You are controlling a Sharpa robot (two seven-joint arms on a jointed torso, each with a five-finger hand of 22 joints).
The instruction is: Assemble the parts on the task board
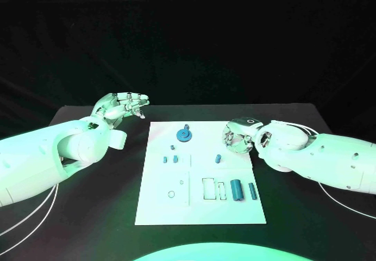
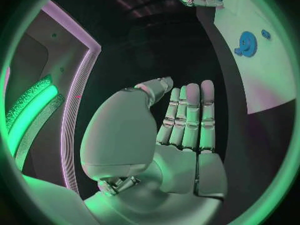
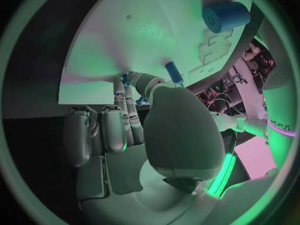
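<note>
The right hand [image 1: 237, 137], fingers curled and holding a small blue part, hovers at the board [image 1: 200, 212] edge, nearest the small blue peg [image 1: 218, 159]; the left hand [image 1: 121, 106] waits open over the worktop [image 1: 94, 217]

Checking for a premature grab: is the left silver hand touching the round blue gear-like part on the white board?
Apart. In the head view the left hand hangs over black table, off the white board; bare board separates it from the round blue part.
</note>
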